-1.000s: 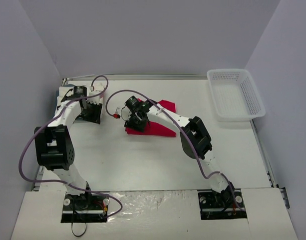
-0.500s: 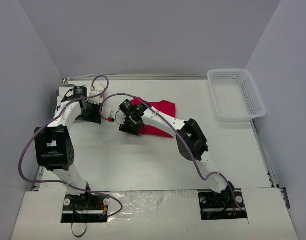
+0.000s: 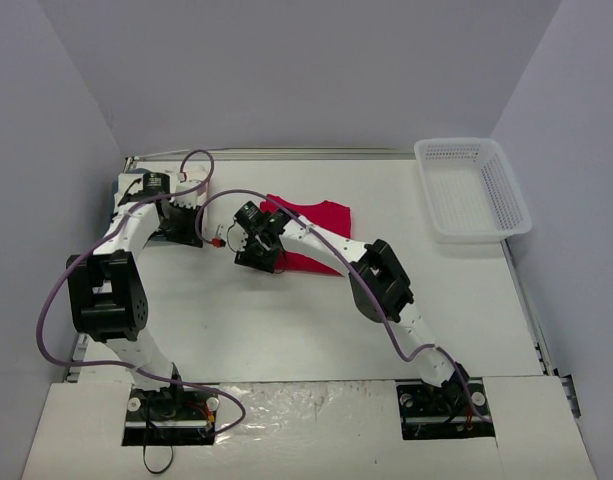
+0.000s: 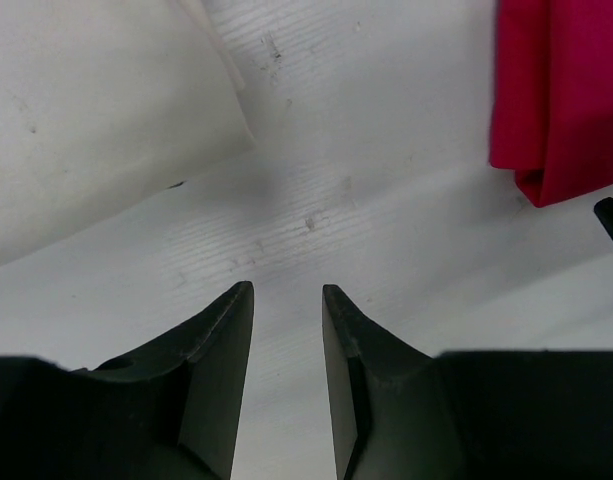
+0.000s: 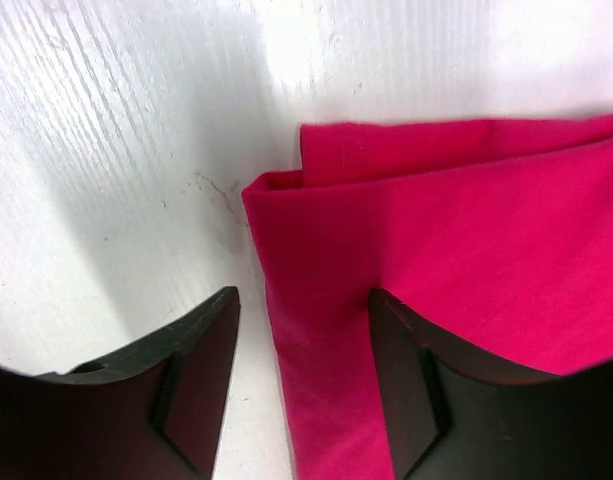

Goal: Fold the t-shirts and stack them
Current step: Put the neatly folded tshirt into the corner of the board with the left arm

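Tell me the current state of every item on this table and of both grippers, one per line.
red t-shirt: folded over in layers, lying flat.
white t-shirt: folded, lying flat at the far left.
basket: empty, upright at the far right.
left gripper: open by a narrow gap, holding nothing.
right gripper: open, over the red t-shirt's folded edge.

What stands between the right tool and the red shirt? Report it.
Nothing visible. The right tool hangs open over the folded edge of the red shirt, one finger above cloth, the other above table.

From above, the right arm (image 3: 326,242) hides part of the red shirt (image 3: 321,212). The left wrist view's corner crops the white shirt (image 4: 86,110).
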Tool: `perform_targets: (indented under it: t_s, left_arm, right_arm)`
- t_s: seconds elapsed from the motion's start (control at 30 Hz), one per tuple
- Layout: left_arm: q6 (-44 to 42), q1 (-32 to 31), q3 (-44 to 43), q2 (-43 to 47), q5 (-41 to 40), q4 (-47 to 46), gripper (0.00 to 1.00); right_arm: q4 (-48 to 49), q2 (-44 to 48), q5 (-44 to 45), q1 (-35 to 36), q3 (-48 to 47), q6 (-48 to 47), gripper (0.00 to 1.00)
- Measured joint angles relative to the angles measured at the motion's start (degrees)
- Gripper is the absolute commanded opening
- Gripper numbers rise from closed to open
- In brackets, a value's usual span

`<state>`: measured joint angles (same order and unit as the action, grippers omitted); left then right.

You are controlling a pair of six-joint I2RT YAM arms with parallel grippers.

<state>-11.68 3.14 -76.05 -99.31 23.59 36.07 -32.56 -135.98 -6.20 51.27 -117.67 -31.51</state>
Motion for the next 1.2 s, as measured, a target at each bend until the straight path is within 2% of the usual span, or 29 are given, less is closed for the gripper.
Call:
perform_targets:
  t_s: [0.03, 0.07, 0.17, 0.3, 0.4, 0.5, 0.77, 0.97, 1.03, 1.2]
  left_arm:
    - [0.02, 0.26, 0.00, 0.00, 0.81, 0.04, 0.33]
    - [0.09, 0.48, 0.00, 0.00, 2.05, 0.11, 0.33]
    - [0.28, 0.87, -0.02, -0.17, 5.60, 0.57, 0.33]
    - [0.70, 0.96, -0.28, -2.01, 12.26, 1.81, 0.35]
    - [1.33, 0.94, -1.03, -4.57, 16.90, 2.67, 0.42]
    - [1.90, 0.68, -1.64, -7.23, 20.74, 3.26, 0.45]
    - [3.78, -2.54, -3.91, -10.78, 27.32, 4.63, 0.55]
    - [9.11, -5.70, -5.11, -15.69, 32.63, 2.16, 0.67]
    - [10.82, -7.08, -5.29, -18.21, 34.62, 1.95, 0.74]
    - [16.68, -8.87, -5.62, -21.90, 41.11, -0.26, 0.80]
  right_arm:
    - [0.00, -0.26, -0.07, 0.07, -0.52, 0.02, 0.43]
    - [0.09, -0.55, -0.02, 0.13, -0.90, 0.00, 0.27]
    - [0.15, -0.96, 0.09, 0.46, -0.85, -0.02, 0.00]
    - [0.35, -0.98, 0.46, 0.66, 0.31, -0.11, 0.00]
    - [0.48, -0.98, 0.92, 0.66, 1.66, -0.24, 0.00]
    - [0.57, -0.50, 1.31, 0.79, 2.05, -0.26, 0.00]
    - [-3.39, 2.54, 3.69, 1.25, 2.86, -1.01, 0.00]
    - [-4.44, 5.27, 4.68, 1.16, 2.82, -1.57, 0.00]
    - [-4.33, 5.40, 4.72, 1.46, 2.80, -1.70, 0.00]
    - [-4.74, 5.38, 5.07, 2.05, 2.80, -1.97, 0.00]
